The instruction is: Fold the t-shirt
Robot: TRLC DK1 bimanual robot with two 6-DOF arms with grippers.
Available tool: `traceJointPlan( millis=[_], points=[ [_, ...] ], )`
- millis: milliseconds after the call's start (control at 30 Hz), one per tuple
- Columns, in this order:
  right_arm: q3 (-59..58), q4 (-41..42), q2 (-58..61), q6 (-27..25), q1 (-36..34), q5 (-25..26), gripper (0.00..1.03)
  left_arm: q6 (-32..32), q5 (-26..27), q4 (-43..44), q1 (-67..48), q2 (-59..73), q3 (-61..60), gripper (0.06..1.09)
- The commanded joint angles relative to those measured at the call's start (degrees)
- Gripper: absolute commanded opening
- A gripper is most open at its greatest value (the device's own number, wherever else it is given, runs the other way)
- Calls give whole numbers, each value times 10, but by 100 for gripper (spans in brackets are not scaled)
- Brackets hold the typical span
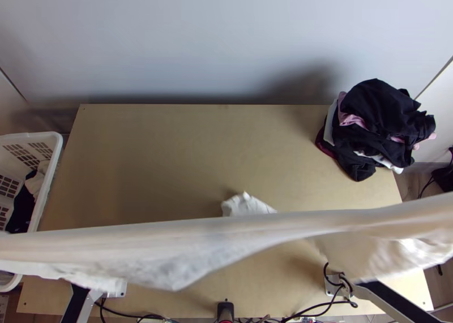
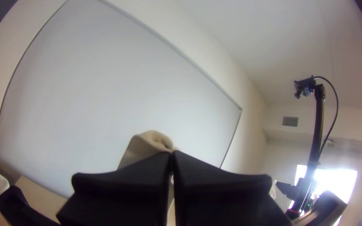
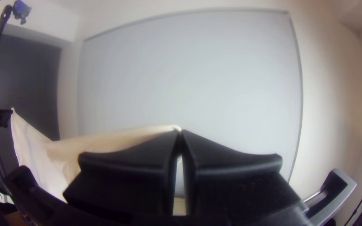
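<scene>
A framed white board point(image 3: 189, 75) rises behind the light wooden table point(image 1: 153, 153). The white T-shirt point(image 1: 113, 246) hangs stretched in the air over the table's near side, the left gripper point(image 2: 171, 154) and right gripper point(image 3: 181, 132) each clamped on its cloth. A clothes heap point(image 1: 376, 111) lies at the far right corner.

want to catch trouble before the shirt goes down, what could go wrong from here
The left gripper and right gripper seem to pinch the white t-shirt at their fingertips, so a hard pull might slip a corner free. Its lower edge hangs unevenly, so it could land creased. A crumpled white bit of cloth, perhaps part of the shirt, pokes out beyond it and might end up bunched underneath.
</scene>
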Motion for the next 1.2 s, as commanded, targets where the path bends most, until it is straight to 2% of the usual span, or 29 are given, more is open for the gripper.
traceJointPlan(
  millis=[0, 200, 367, 800, 967, 1167],
  points=[
    [44, 58, 8, -7, -23, 1, 3, 1, -41, 5, 0, 16, 52, 9],
    [24, 116, 22, -31, -21, 8, 3, 1, -78, 29, 2, 18, 13, 9],
    [-55, 190, 41, -20, 3, 32, 3, 17, -140, 107, 9, 22, -80, 9],
    [-443, 456, 46, -8, -1, 29, 3, 61, -149, 368, 47, 62, -385, 10],
    [-545, 557, 104, 13, -81, -41, 3, 90, -149, 474, 45, 127, -454, 10],
    [-579, 682, 260, 14, -124, -72, 3, 142, -149, 606, 27, 246, -520, 10]
  ],
)
